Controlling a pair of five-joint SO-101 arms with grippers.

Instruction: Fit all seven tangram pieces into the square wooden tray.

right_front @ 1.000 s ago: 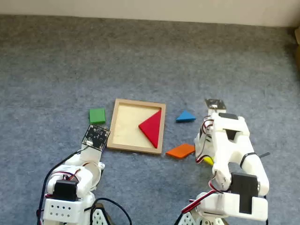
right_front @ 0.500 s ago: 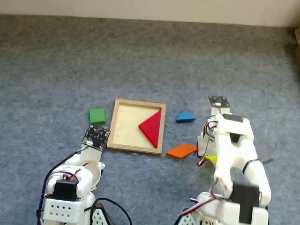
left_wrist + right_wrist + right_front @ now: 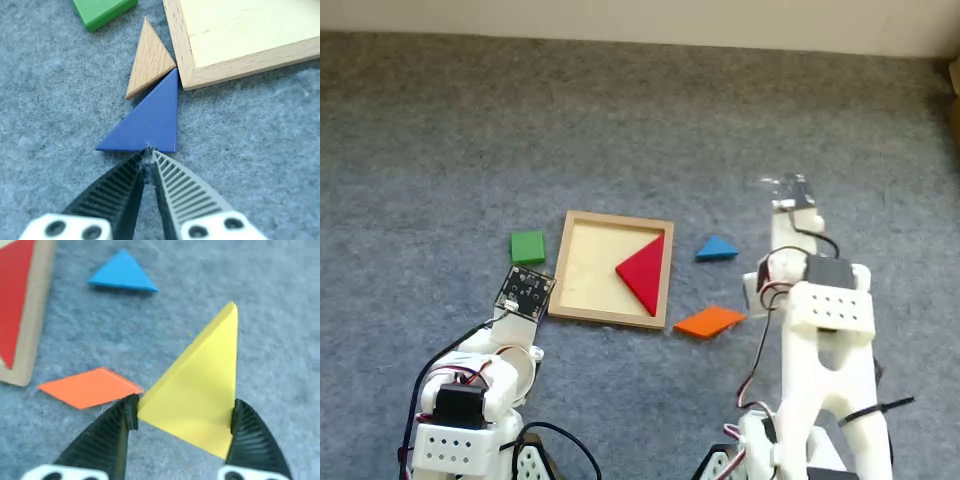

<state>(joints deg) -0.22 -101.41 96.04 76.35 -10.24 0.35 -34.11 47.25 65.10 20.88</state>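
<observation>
The square wooden tray [image 3: 566,270] lies on the grey carpet with a red triangle [image 3: 643,270] in its right part. My right gripper [image 3: 183,414] is shut on a yellow triangle [image 3: 200,385], held over the carpet beside the orange parallelogram [image 3: 90,386] and short of the light blue triangle [image 3: 122,272]. My left gripper [image 3: 148,152] is shut, with its tips at the edge of a dark blue triangle [image 3: 150,120]. That triangle touches a plain wooden triangle [image 3: 150,57] at the tray's corner [image 3: 185,75]. A green square [image 3: 528,246] lies left of the tray.
The orange parallelogram [image 3: 705,321] and the light blue triangle [image 3: 716,249] lie right of the tray. The right arm [image 3: 820,310] stands tall over that side. Open carpet stretches behind the tray to the back wall.
The right arm has risen and swung away from the front, toward the back right. The yellow piece seen under it earlier is now hidden in the high view. The left arm has kept still.
</observation>
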